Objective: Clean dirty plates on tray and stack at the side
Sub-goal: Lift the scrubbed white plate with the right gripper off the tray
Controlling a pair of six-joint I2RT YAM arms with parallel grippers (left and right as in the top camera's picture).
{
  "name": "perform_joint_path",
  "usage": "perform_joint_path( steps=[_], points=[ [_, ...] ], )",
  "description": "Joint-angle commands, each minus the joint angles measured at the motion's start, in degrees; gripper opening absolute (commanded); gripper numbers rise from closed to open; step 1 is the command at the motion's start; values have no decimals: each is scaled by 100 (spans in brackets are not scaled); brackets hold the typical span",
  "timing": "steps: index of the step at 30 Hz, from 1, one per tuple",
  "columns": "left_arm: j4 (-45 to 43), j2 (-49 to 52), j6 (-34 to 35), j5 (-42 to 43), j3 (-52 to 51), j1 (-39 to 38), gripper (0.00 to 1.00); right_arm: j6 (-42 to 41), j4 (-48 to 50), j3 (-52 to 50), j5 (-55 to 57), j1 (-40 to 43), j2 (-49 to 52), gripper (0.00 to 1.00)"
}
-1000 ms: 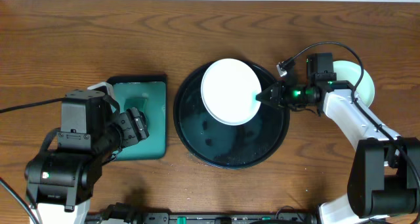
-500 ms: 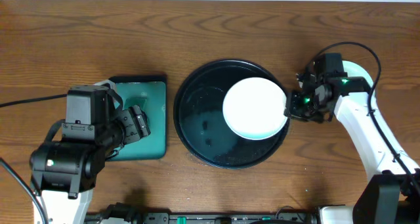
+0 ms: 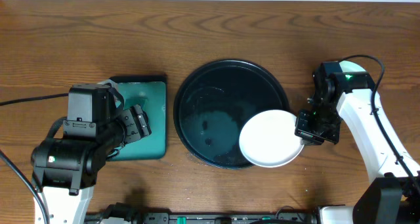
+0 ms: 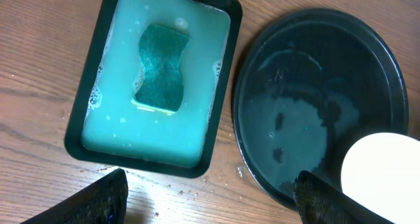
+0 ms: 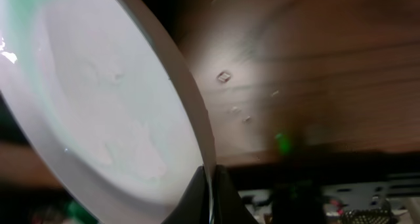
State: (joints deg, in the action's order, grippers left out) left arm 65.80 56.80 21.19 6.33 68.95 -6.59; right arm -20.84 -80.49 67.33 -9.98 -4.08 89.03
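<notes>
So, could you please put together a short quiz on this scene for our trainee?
1. True or false: the right gripper is shut on the rim of the white plate.
2. Fill in: the left gripper is ____.
3. Where does the sponge lie? A) on the white plate B) in the teal tray, in pale liquid C) between the left gripper's fingers
Key: 1 true; 2 open; 3 B.
</notes>
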Motion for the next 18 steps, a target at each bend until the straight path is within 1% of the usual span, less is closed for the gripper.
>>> perform_joint_path(
  steps=[1, 3, 5, 10, 14, 18],
  points=[
    [59, 7, 52, 76, 39, -24, 81, 1075, -103, 114, -1738, -107, -94, 1],
    [87, 4, 52, 76, 39, -24, 81, 1381, -94, 114, -2566, -160, -94, 1],
    [114, 4, 52, 76, 37, -24, 81, 1543, 57, 114, -3143, -208, -94, 1],
    [125, 4, 52, 76, 39, -24, 81, 1578, 960, 114, -3926, -323, -94, 2],
    [127, 7, 52, 76, 39, -24, 81, 1508, 2055, 114, -3904, -391, -94, 2],
    [122, 7, 52, 74, 39, -24, 81, 1255, 2997, 114, -2870, -492, -96, 2]
  ],
)
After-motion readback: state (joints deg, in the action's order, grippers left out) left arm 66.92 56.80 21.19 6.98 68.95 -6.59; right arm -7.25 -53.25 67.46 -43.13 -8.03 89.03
